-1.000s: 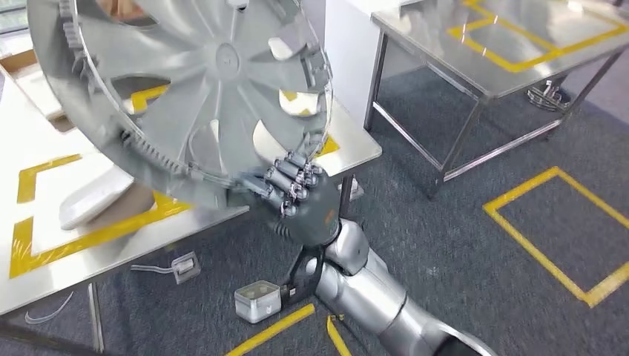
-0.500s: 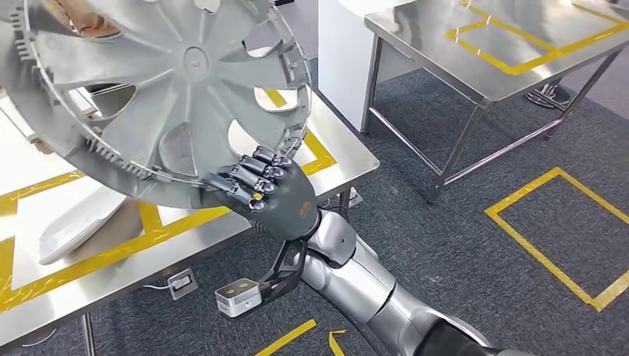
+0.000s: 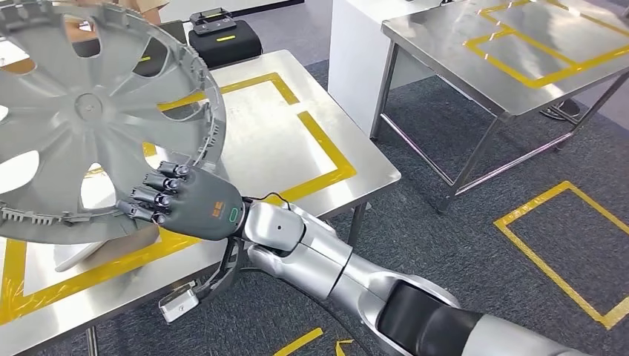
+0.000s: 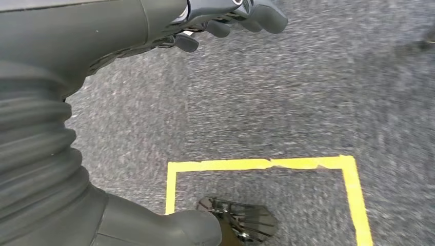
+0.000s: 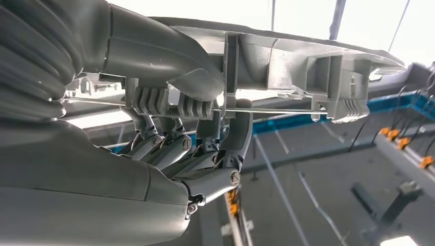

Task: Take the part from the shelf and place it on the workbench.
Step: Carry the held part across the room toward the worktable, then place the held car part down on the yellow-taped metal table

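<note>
The part is a large grey wheel cover (image 3: 89, 126) with spoke-shaped openings. My right hand (image 3: 189, 204) grips its lower rim and holds it tilted above the left half of the steel workbench (image 3: 274, 141), which carries yellow tape outlines. In the right wrist view the thumb lies over the ribbed rim of the wheel cover (image 5: 308, 56) and the fingers (image 5: 205, 154) curl under it. My left hand (image 4: 118, 25) hangs over grey carpet, its fingers apart from the thumb, holding nothing.
A pale flat piece (image 3: 89, 252) lies on the bench under the cover. A black case (image 3: 222, 37) stands at the bench's far edge. A second steel table (image 3: 519, 67) stands to the right across a carpet aisle with a yellow tape square (image 3: 564, 245). The small grey box (image 3: 178, 304) in front of the bench's front edge is the camera on my right wrist.
The camera has turned, so the whole scene has shifted. Within the picture my right hand and the wheel cover have moved left and lower, out over the bench.
</note>
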